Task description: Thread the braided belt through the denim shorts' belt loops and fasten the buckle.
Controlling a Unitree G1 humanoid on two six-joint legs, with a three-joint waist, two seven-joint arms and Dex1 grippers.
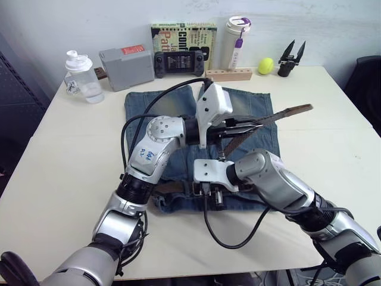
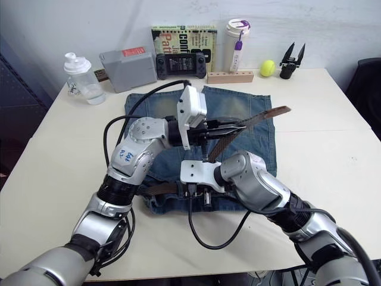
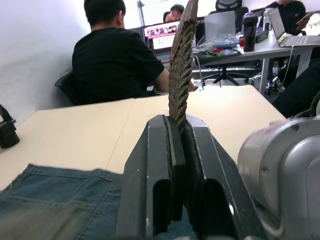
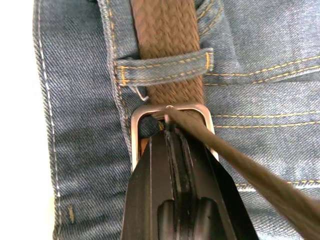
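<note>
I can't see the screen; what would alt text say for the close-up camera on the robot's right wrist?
Two black gripper fingers pressed together at a silver buckle lying on blue denim shorts. Beyond the buckle, a brown braided belt runs under a denim belt loop, and a dark strap slants away from the buckle.

Both arms are crowding the space over the shorts (image 1: pixel 250 113); the raised belt (image 1: pixel 280 115) is crossing it. Bare table (image 1: pixel 59 173) is lying open on either side. A bottle (image 1: pixel 83 77), box (image 1: pixel 127 67), book (image 1: pixel 181 36), tumbler (image 1: pixel 237 42) and ball (image 1: pixel 265 65) are lining the far edge.
</note>
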